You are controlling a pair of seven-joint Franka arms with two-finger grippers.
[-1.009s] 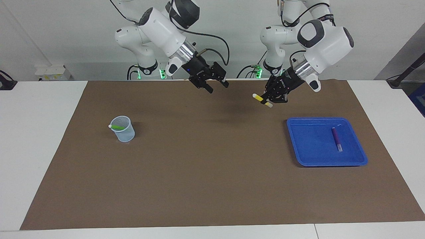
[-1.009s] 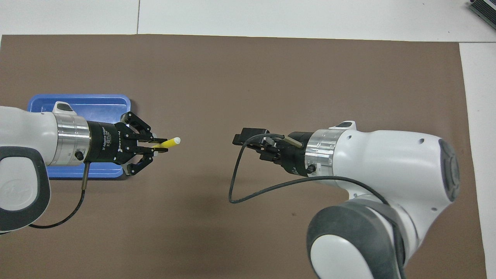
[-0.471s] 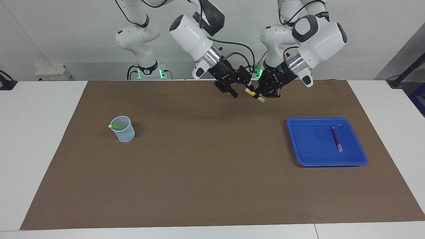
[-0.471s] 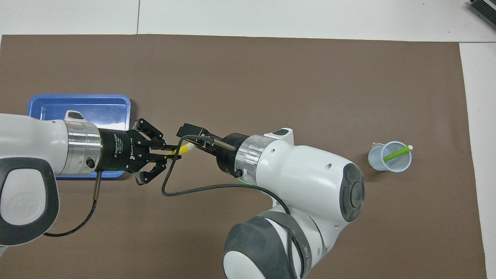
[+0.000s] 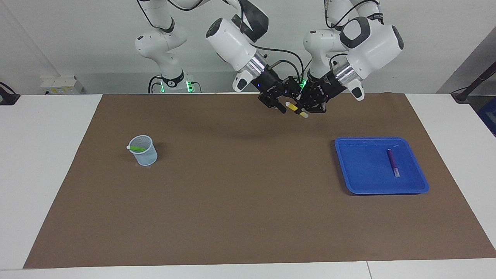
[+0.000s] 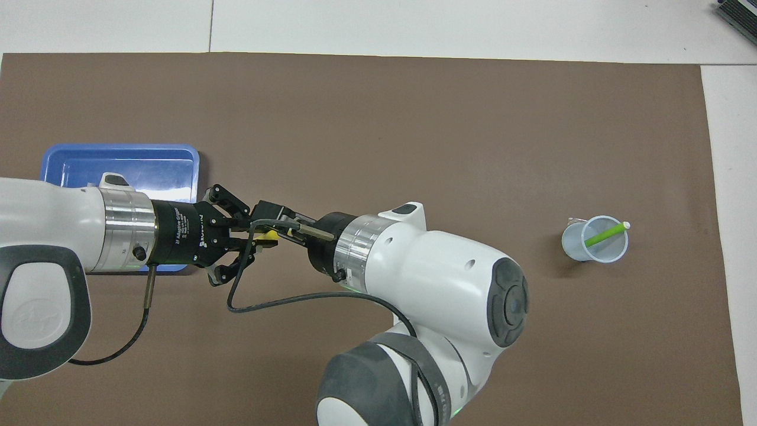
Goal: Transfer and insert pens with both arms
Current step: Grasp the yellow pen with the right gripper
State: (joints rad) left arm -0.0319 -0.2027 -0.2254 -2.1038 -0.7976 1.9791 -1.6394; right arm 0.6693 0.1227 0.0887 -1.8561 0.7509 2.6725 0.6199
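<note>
Both claws meet in the air over the brown mat [image 5: 232, 201], near the surface's edge at the robots' end. The left claw [image 5: 306, 108] pinches the yellow pen [image 5: 297, 109], fingertips pressed together on it. The right claw [image 5: 285, 105] is at the pen's free end with its fingers around it; they have not closed on it yet.

The facing view shows the pen's pale tips and its slant; from overhead only a yellow sliver [image 6: 269, 235] shows between the left claw [image 6: 251, 234] and the right claw [image 6: 273, 220].

The purple pen [image 5: 392, 162] lies in the blue tray [image 5: 360, 182] toward the left arm's end; overhead, the left arm covers it and only part of the tray [image 6: 118, 163] shows.

The green pen [image 5: 136, 148] leans in the clear cup [image 5: 144, 153] toward the right arm's end; overhead its full length [image 6: 604, 233] shows across the cup's mouth [image 6: 572, 245].
</note>
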